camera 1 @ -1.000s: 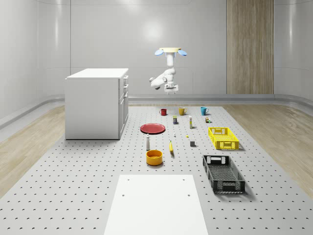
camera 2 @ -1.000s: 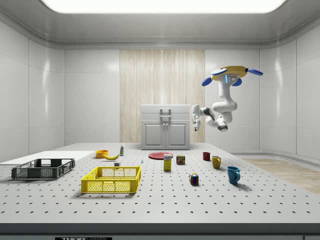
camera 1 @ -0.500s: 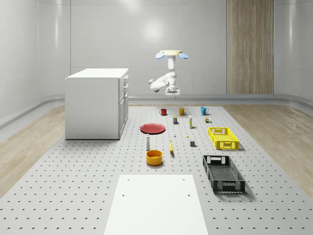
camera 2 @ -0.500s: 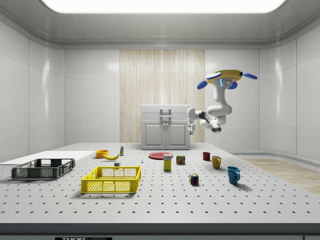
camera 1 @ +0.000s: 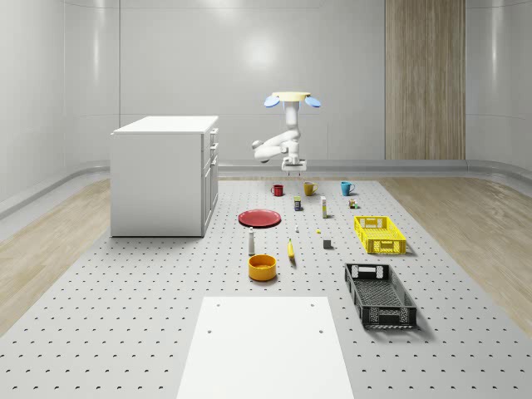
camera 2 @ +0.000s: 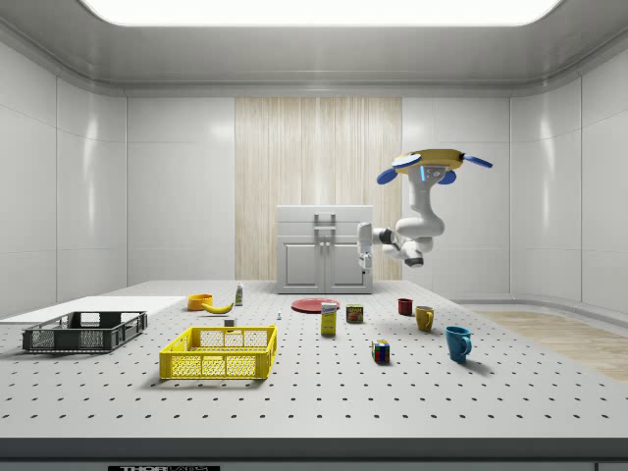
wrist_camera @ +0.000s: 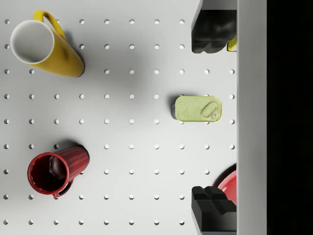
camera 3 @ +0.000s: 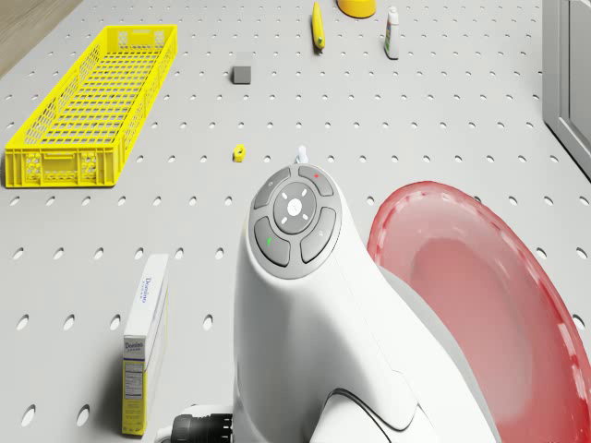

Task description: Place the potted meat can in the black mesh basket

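Since a second ago the drone (camera 2: 434,160) has been carried toward the side view's left and somewhat lower, and the gripper (camera 2: 364,257) has been brought down with it; the things on the table are seen where they were. The drone is held in a hover above the far part of the table (camera 1: 150,299), over the red mug (camera 1: 278,190) and the can (camera 1: 298,203), with the arm bent below it and the gripper pointed downward, well above the surface.

In the wrist view the fingers (wrist_camera: 213,30) are seen spread wide, with nothing held between them. The can (wrist_camera: 196,108) is seen from above, standing on the table between the two fingertips but far beneath them. The red mug (wrist_camera: 55,169) and the yellow mug (wrist_camera: 44,45) are set apart from it on the table.

The basket (camera 1: 380,295) is placed near the front of the table at the whole-scene view's right, well apart from the can, with the yellow crate (camera 1: 379,234) behind it. The red plate (camera 1: 260,218) is laid near the can, on the side toward the cabinet (camera 1: 165,174).
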You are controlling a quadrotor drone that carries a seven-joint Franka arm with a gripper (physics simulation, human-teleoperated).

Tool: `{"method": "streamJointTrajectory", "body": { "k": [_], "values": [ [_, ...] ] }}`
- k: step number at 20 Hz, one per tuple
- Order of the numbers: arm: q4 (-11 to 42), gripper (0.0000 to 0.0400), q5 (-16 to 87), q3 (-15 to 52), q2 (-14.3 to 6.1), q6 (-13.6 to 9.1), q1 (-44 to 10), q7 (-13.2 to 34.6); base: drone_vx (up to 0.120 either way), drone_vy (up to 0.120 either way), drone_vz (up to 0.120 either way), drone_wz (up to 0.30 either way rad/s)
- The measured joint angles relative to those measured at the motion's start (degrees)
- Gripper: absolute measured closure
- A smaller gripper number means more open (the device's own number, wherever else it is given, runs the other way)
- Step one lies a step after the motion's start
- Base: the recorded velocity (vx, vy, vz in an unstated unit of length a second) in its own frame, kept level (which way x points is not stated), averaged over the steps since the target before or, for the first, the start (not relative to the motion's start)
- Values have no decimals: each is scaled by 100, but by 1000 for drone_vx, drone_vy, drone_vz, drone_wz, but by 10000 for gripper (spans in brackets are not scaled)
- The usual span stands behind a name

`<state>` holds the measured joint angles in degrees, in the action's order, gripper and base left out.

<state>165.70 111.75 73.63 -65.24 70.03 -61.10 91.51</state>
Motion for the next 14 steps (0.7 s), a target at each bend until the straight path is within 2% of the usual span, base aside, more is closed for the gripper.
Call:
{"method": "streamJointTrajectory", "body": {
  "k": [2, 6, 14],
  "values": [
    [-4, 0, -31, 20, -59, 51, -23, 21, 120, 0, -60, 0],
    [-12, 0, -91, 58, -174, 154, -65, 61, 120, 100, 0, 0],
    [-28, 0, -204, 125, -393, 354, -138, 129, 5, 0, -120, 0]
  ]
}}
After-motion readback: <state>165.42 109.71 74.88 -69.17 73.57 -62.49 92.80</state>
